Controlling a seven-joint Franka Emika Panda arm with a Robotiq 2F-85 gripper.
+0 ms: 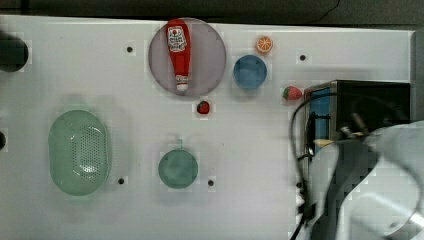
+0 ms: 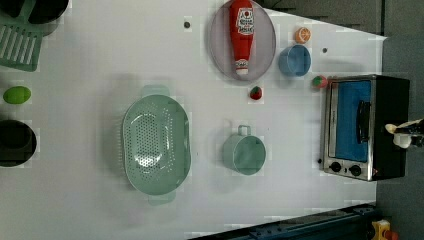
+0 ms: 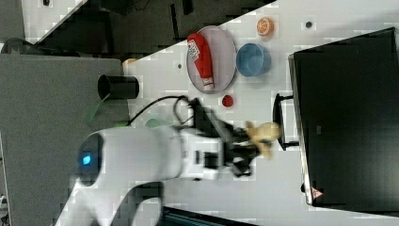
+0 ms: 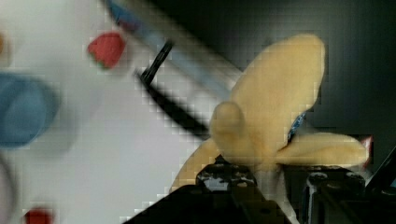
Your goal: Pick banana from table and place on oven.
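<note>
The gripper [image 3: 258, 141], clamped on the banana [image 3: 263, 133] mid-frame in the right view, hangs before the oven [image 3: 346, 117]; releasing early would drop it short of the top.

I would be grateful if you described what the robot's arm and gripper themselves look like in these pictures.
In the right view the arm is smooth, rounded and glossy white, with a small glowing blue light on one bulbous joint. A thin black cable loops from it toward the wrist. The gripper and its mount are black and boxy; the wrist view shows black fingers with scuffed, worn pale patches.
</note>
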